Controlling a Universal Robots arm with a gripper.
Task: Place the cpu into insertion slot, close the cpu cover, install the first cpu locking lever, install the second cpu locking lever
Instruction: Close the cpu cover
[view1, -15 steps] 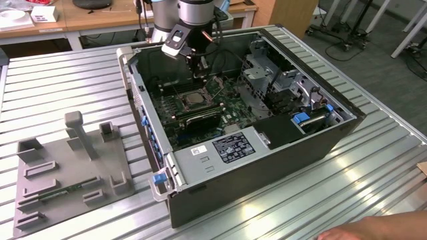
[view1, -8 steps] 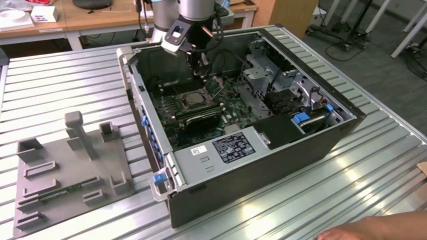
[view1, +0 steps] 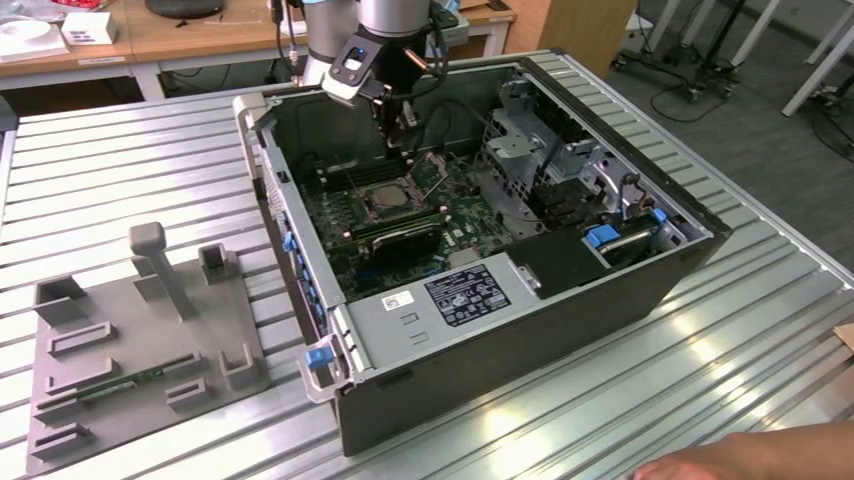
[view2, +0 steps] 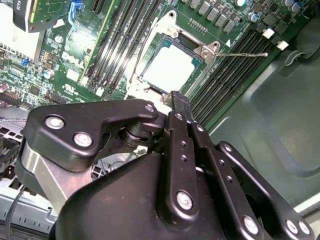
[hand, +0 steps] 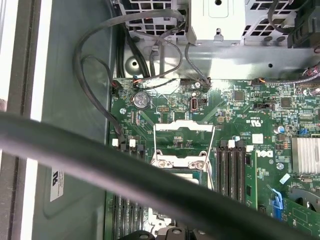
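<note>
Where the green motherboard (view2: 65, 50) carries the insertion slot (view2: 136, 91), the cpu (view2: 170, 67) lies flat inside it, silvery top up, with the cpu cover (view2: 192, 42) swung open. One thin lever (view2: 240, 52) juts out over the memory slots (view2: 225, 75). Just beside the slot hangs the gripper (view2: 178, 100), closed. The open computer case (view1: 534, 330) lies on the bench (view1: 134, 170).

The cpu (view2: 169, 67), a flat square chip with a pale silvery top, lies level in the insertion slot (view2: 142, 84) on the green board. The cpu cover (view2: 187, 37) (a thin silvery frame) stands open beside it.
</note>
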